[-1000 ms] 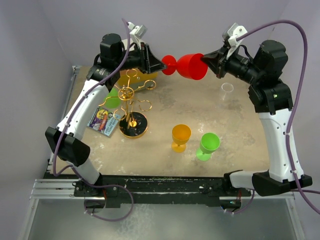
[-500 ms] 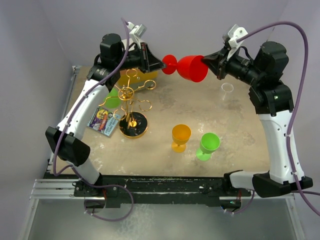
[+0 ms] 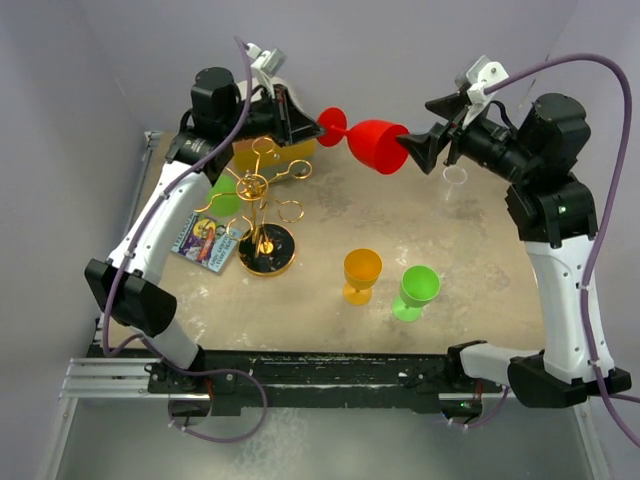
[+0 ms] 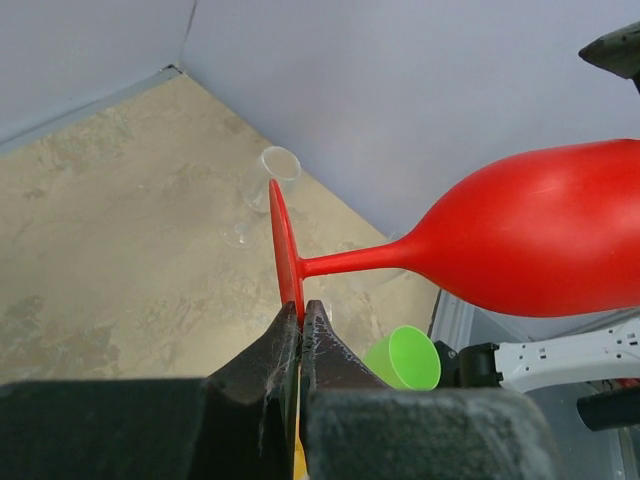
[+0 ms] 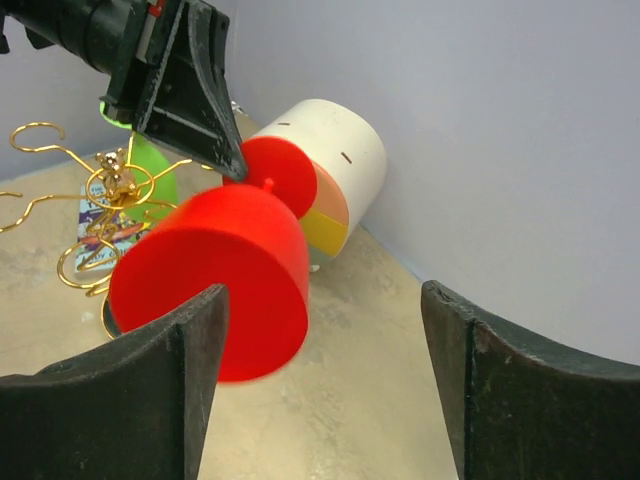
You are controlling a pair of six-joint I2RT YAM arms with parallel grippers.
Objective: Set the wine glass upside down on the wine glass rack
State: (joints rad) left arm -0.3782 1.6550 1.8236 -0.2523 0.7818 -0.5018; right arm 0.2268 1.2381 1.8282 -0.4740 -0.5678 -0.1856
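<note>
L pincer [image 4: 301, 312] clamped on wine glass [image 3: 378, 145] foot, glass horiz. midair, R pincer [image 5: 322, 295] wide, by bowl

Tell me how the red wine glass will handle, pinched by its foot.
The red wine glass looks like opaque plastic, so probably light and not fragile. The left gripper pinches only its thin foot edge, bowl cantilevered sideways, so it may pivot in the grip. Laid down, the round bowl would likely roll.
</note>
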